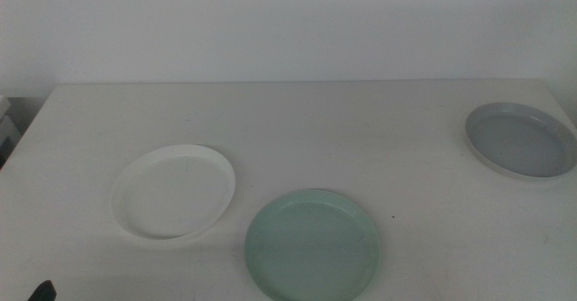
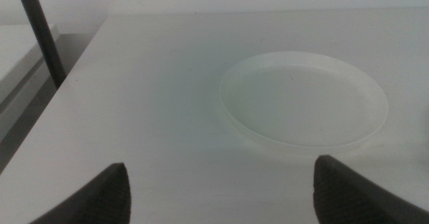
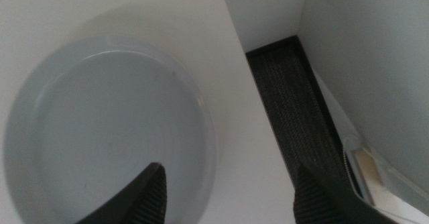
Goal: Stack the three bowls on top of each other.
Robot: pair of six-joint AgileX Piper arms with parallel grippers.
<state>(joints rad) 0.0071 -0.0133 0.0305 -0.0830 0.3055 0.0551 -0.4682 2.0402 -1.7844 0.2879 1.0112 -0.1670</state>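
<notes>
Three bowls lie apart on the white table (image 1: 297, 121). The white bowl (image 1: 173, 191) is at the front left, the mint green bowl (image 1: 312, 244) at the front middle and the grey bowl (image 1: 521, 140) at the far right edge. My left gripper (image 2: 221, 190) is open and empty, low over the table, a short way from the white bowl (image 2: 305, 100). Only its tip (image 1: 41, 290) shows in the middle view, at the bottom left. My right gripper (image 3: 228, 197) is open and empty above the grey bowl's (image 3: 107, 123) rim, by the table's right edge. It is out of the middle view.
The table's right edge (image 3: 244, 83) drops to a dark floor strip (image 3: 295, 117) beside a wall. A dark slanted pole (image 2: 40, 33) stands off the table's left edge. Bare table lies between the bowls and behind them.
</notes>
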